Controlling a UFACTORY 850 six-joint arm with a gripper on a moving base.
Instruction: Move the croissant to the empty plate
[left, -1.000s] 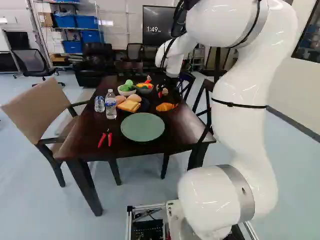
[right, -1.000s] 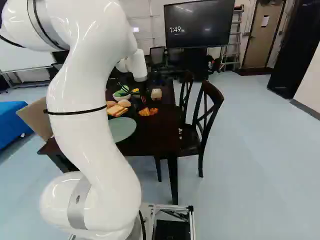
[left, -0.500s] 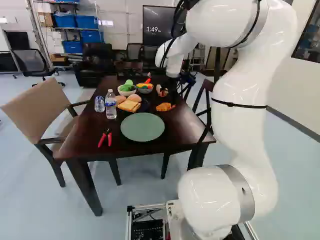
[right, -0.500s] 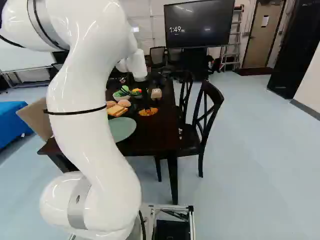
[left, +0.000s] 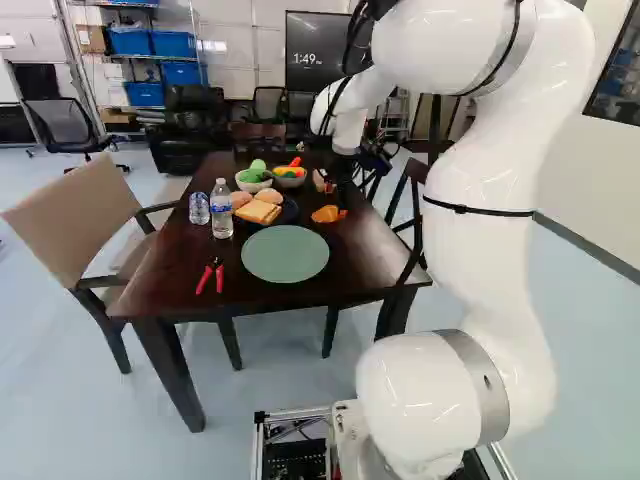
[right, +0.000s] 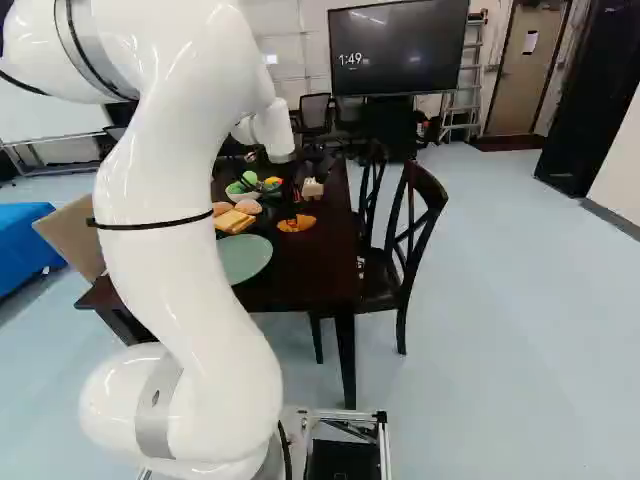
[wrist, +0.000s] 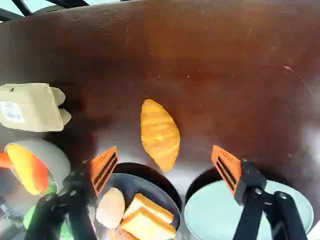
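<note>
Turned slightly over the table (wrist: 225, 75) since a moment ago, the hand (wrist: 165, 165) is spread wide, the croissant (wrist: 160, 134) lying uncaught just ahead of its gap, so lining up and lowering should precede any trip to the empty plate (left: 285, 254).

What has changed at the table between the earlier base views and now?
The hand appears to have turned above the table, its dark bulk shifting rightward in the left base view. Nothing was visibly taken hold of or let go. The croissant and green plate stayed where they were.
</note>
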